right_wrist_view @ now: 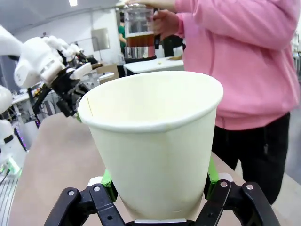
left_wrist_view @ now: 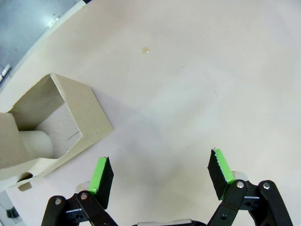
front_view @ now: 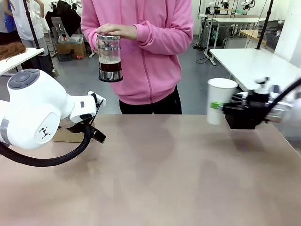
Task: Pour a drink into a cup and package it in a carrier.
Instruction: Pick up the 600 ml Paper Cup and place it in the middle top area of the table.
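The right end effector [front_view: 217, 106] pinched the open white cup [front_view: 221, 92] upright between its pads. The left end effector [left_wrist_view: 160, 172] hung spread above the table [left_wrist_view: 188, 84], the cardboard carrier [left_wrist_view: 70, 117] just beside one finger. Beyond both, a person held the drink [front_view: 110, 66] in a press pot [front_view: 109, 52].

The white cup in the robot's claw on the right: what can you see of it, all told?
The white paper cup is tall, plain and tapered, wider at its rolled rim, with a seam down one side. It has no lid; its inside bottom is hidden. It hangs roughly upright above the table, near its far right side. The right gripper is shut on its lower wall, a green pad on each side. Nothing else touches it.
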You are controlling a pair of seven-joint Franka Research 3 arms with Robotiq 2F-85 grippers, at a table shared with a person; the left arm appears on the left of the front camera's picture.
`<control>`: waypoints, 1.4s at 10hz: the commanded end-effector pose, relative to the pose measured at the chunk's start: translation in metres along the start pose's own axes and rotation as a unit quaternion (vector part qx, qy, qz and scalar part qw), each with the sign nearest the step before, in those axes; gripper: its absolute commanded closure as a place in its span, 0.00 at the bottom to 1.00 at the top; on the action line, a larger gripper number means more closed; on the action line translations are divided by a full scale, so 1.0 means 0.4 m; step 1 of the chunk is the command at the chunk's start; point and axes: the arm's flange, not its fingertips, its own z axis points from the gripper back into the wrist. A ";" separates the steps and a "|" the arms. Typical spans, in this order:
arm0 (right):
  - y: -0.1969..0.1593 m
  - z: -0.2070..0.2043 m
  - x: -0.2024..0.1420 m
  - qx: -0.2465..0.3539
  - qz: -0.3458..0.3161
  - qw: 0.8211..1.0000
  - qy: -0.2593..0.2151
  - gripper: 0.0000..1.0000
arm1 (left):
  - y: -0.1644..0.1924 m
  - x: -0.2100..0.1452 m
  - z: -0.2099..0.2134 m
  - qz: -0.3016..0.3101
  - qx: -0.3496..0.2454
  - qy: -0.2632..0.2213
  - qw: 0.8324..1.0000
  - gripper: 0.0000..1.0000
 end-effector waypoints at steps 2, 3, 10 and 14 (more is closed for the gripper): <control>-0.074 -0.196 -0.001 -0.022 -0.027 0.999 0.023 0.20 | 0.001 -0.001 0.001 0.000 -0.001 0.000 1.000 0.00; -0.104 -0.260 -0.012 -0.025 -0.032 0.999 0.023 0.20 | 0.001 -0.001 0.001 0.000 -0.001 0.000 1.000 0.00; -0.201 -0.385 -0.147 -0.028 -0.008 0.999 -0.043 0.20 | 0.001 -0.001 0.001 0.000 -0.001 0.000 1.000 0.00; -0.210 -0.356 -0.158 0.004 -0.009 0.998 -0.058 0.20 | 0.001 -0.001 0.001 0.000 -0.001 0.000 1.000 0.00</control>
